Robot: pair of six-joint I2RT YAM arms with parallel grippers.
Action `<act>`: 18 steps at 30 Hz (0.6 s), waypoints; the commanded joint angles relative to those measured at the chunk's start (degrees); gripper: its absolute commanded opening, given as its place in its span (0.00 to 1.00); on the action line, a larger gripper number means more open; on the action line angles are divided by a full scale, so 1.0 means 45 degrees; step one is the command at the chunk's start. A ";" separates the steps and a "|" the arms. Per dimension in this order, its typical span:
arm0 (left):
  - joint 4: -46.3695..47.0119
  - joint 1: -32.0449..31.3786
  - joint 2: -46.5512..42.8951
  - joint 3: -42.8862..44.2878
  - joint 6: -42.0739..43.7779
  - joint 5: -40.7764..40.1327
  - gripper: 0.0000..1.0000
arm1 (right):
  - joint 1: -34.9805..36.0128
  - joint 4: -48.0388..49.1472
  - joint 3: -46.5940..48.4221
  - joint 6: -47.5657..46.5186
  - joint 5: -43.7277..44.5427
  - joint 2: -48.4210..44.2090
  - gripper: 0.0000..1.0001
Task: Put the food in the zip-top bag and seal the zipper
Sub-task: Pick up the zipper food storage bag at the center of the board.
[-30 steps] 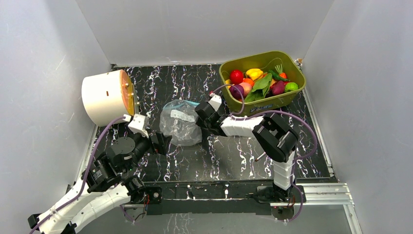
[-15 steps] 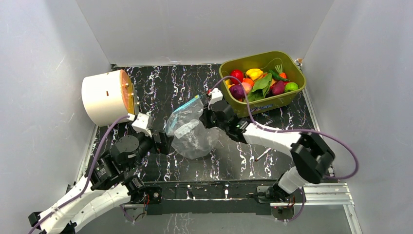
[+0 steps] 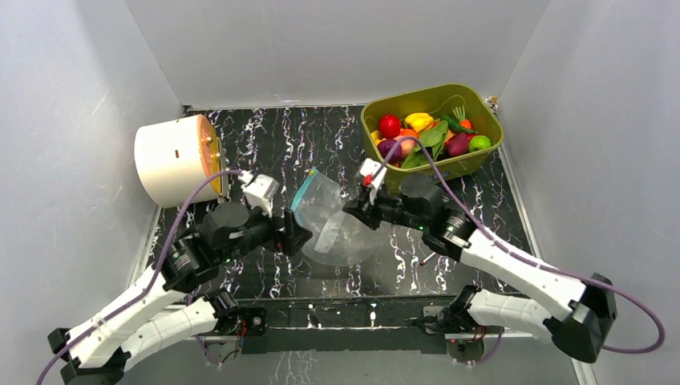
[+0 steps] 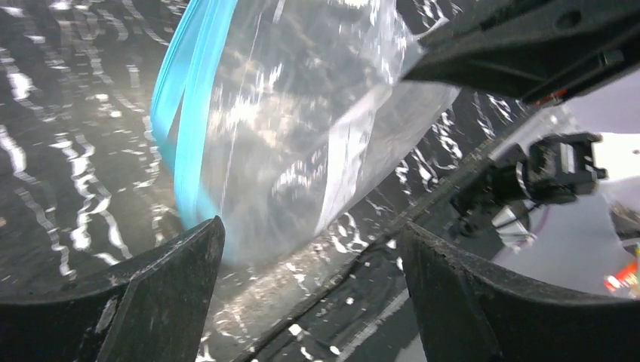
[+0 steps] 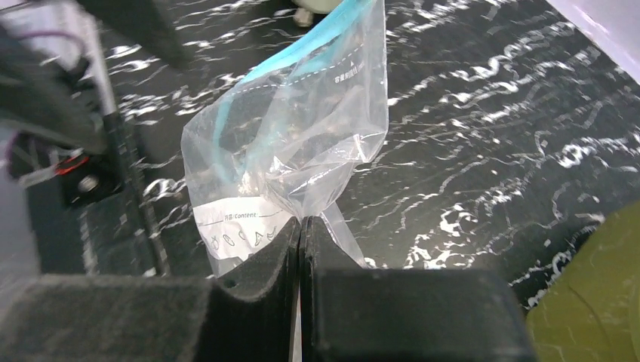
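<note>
Right wrist view shows our right fingers (image 5: pixel 260 260) pinched shut on a fold of the zip-top bag (image 5: pixel 302 128), beside its white label (image 5: pixel 234 219). Our left fingers (image 4: pixel 170 275) stand spread wide apart, the zipper (image 4: pixel 185 98) just ahead of them. Over the counter (image 3: pixel 273 136), the food (image 3: pixel 425 132) lies in the green tub (image 3: pixel 449 170), apart from the bag.

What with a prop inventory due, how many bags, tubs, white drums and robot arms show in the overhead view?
zip-top bag: 1
olive-green tub: 1
white drum: 1
robot arms: 2, the left arm and the right arm
Total: 5
</note>
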 commanded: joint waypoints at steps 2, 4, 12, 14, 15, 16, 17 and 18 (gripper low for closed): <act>0.0015 -0.0055 0.2138 0.1501 -0.0136 0.2958 0.81 | -0.0061 -0.0958 -0.0349 -0.1428 -0.3503 -0.1896 0.00; 0.0009 -0.0062 0.2339 0.1730 -0.0057 0.3188 0.81 | -0.0062 -0.1063 -0.0602 -0.1483 -0.4083 -0.2485 0.00; 0.1181 -0.0054 0.1276 0.1298 0.0346 0.3630 0.85 | -0.0066 -0.1092 -0.1321 -0.2104 -0.5321 -0.4044 0.00; 0.1134 -0.0062 0.1088 0.1305 0.0476 0.3680 0.86 | -0.0059 -0.1097 -0.1420 -0.2265 -0.5384 -0.4119 0.00; 0.1021 -0.0053 0.1005 0.1345 0.0573 0.3685 0.86 | -0.0059 -0.1115 -0.1433 -0.2326 -0.5426 -0.4111 0.00; 0.0902 -0.0061 0.0917 0.1403 0.0680 0.3635 0.86 | -0.0063 -0.1140 -0.1420 -0.2358 -0.5451 -0.4061 0.00; 0.0777 -0.0050 0.0791 0.1452 0.0791 0.3599 0.86 | -0.0059 -0.1145 -0.1371 -0.2364 -0.5503 -0.4004 0.00; 0.0696 -0.0061 0.0655 0.1453 0.0900 0.3563 0.87 | -0.0059 -0.1111 -0.1327 -0.2341 -0.5598 -0.3945 0.00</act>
